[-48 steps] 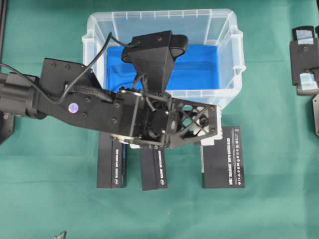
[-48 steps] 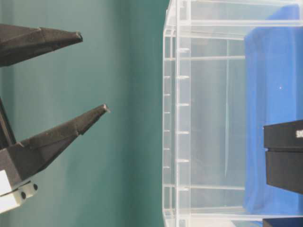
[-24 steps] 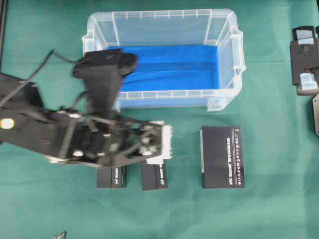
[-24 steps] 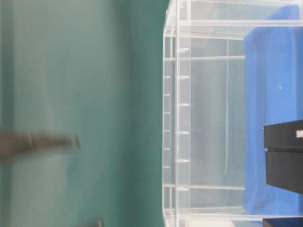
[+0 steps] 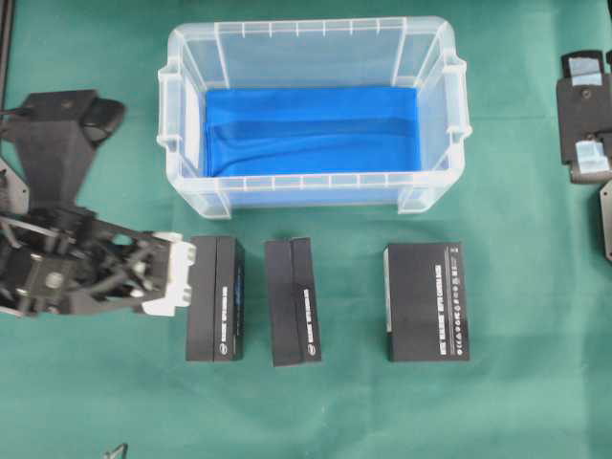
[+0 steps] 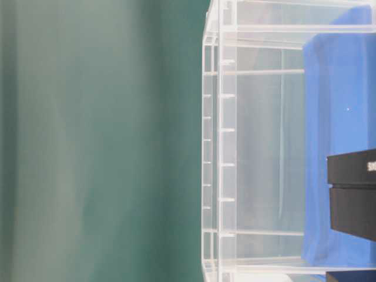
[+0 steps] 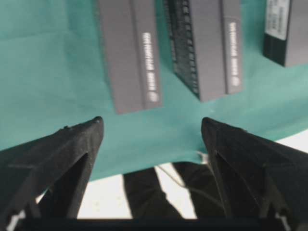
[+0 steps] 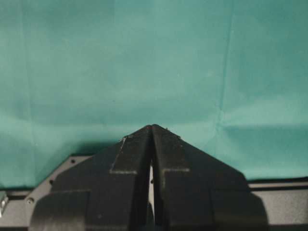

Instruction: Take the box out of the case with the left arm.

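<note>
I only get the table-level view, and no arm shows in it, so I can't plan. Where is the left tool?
Observer: The left tool is to the left of the case in the overhead view, beside the leftmost box on the green cloth.
Operator: Is it carrying anything?
Observer: No. Its wrist view shows the jaws wide apart with nothing between them.
Operator: Dark shapes show through the case wall. Is a box inside?
Observer: No. Only the blue lining is in there. The leftmost box, the middle box and the right box all lie outside on the cloth, along one long side of the case.
</note>
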Controlling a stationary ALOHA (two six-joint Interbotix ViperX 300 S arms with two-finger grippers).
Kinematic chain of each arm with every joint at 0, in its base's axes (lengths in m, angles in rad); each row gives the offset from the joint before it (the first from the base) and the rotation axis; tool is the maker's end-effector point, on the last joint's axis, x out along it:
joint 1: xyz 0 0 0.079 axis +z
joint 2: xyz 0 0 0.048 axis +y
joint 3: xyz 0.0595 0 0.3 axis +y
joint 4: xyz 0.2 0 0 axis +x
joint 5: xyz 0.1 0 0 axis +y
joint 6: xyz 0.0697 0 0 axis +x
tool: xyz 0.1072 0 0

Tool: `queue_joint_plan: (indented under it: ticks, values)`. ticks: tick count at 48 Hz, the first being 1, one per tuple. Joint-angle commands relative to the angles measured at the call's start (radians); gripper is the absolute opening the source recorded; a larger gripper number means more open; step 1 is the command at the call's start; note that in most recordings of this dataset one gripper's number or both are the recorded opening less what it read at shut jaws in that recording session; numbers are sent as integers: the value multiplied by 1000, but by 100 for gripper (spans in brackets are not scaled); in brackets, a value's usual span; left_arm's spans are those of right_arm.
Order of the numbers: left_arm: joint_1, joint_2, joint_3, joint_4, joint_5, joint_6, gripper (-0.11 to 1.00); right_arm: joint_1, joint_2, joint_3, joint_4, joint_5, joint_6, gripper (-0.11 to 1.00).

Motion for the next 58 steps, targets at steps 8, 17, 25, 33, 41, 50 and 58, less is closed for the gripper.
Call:
queue_joint_plan:
  ticks: [8, 17, 25, 33, 41, 50, 58]
  values:
    - [-29, -115, 87, 3, 3, -3, 77, 0, -3, -9, 0, 8, 2, 0]
    - [-55, -179, 146, 3, 5, -31, 77, 0, -3, -9, 0, 15, 2, 0]
    - [-71, -187, 153, 3, 15, -63, 77, 0, -3, -9, 2, 28, 2, 0]
    - [-63, -178, 146, 6, 15, -63, 77, 0, -3, -9, 0, 28, 2, 0]
    - [-23, -192, 153, 9, 23, -52, 77, 0, -3, -9, 0, 28, 2, 0]
    - [51, -218, 167, 9, 43, 8, 77, 0, -3, -9, 0, 28, 3, 0]
    - [137, -267, 195, 9, 43, 92, 77, 0, -3, -9, 0, 28, 2, 0]
